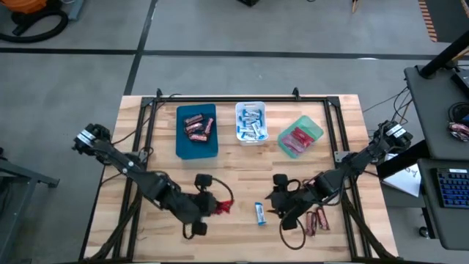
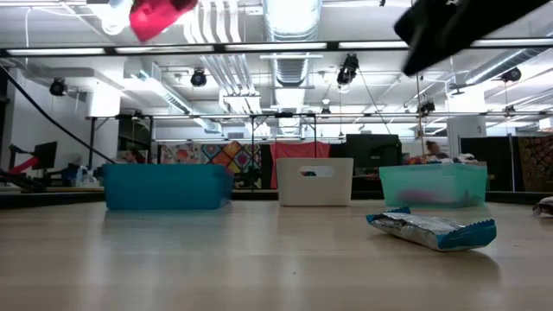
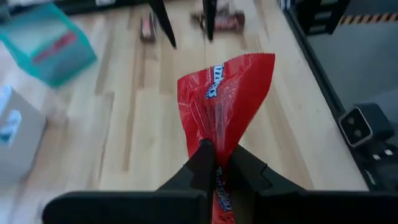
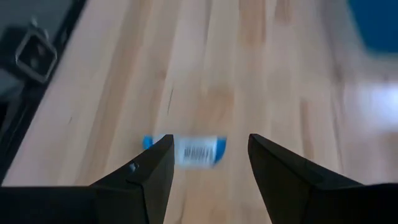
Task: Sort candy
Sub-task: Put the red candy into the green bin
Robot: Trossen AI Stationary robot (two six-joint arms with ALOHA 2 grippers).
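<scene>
My left gripper [image 3: 217,157] is shut on a red candy packet [image 3: 227,99] and holds it high above the table's near middle [image 1: 222,208]. In the low view the packet [image 2: 160,15] shows at the top. My right gripper [image 4: 210,146] is open. It hangs above a blue-and-white bar [image 4: 186,150] that lies flat on the wood [image 1: 259,213], and it touches nothing. Dark brown-red bars [image 1: 318,221] lie beside the right arm. More candy fills the blue tray [image 1: 196,150], the white tray [image 1: 250,139] and the green tray [image 1: 316,132]. My left gripper pinches the red packet between its two fingers at the packet's crumpled lower part [image 3: 214,138]. The wider free end [image 3: 239,68] fans out beyond the fingertips. The packet is lifted clear of the table.
The three trays stand in a row along the far half of the table, blue on the left, white in the middle, green on the right. A black frame [image 1: 220,97] runs round the table's edges. Bare wood lies between the trays and the grippers.
</scene>
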